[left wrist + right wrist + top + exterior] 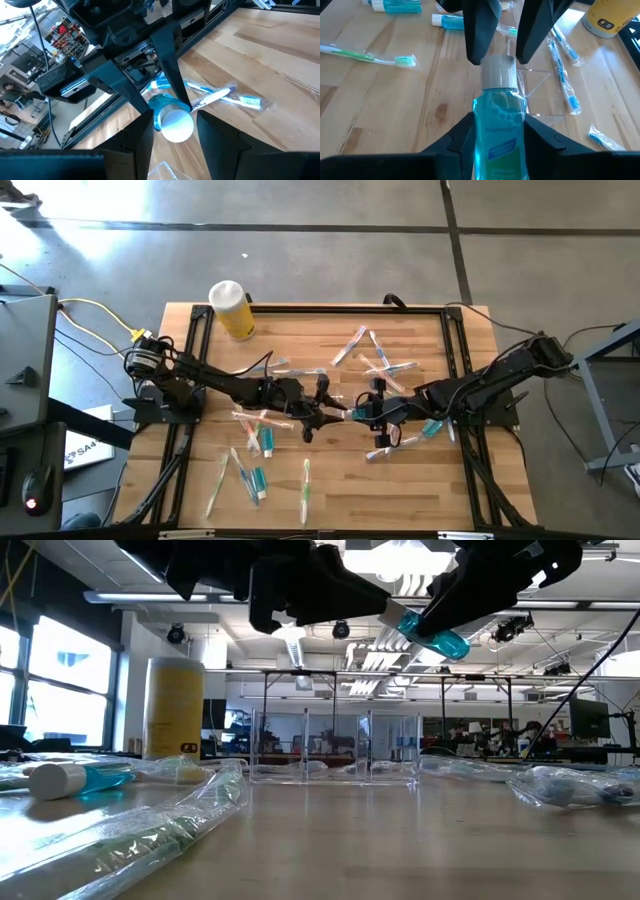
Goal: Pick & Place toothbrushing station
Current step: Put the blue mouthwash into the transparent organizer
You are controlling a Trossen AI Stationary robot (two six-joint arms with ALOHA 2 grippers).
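A small teal bottle with a white cap hangs above the table's middle, between my two grippers. My right gripper is shut on its teal body. My left gripper reaches in from the table's left and is part open around the cap. In the high view the two meet at the bottle. Below it, the clear container stands on the wood, also visible in the low view. Wrapped toothbrushes and more teal tubes lie scattered flat on the table. My left gripper has the white cap between its two fingers, one on each side. The fingers come nearly level from the table's left, end-on to the bottle. My right gripper pinches the teal body between its two fingers, coming from the table's right and slanting down. The bottle lies along the fingers, its cap past their tips. It is lifted clear of the table and tilted.
A yellow bottle with a white cap stands at the table's far left. A black frame runs along the table's edges. A green toothbrush and a wrapped blue one lie near the clear container.
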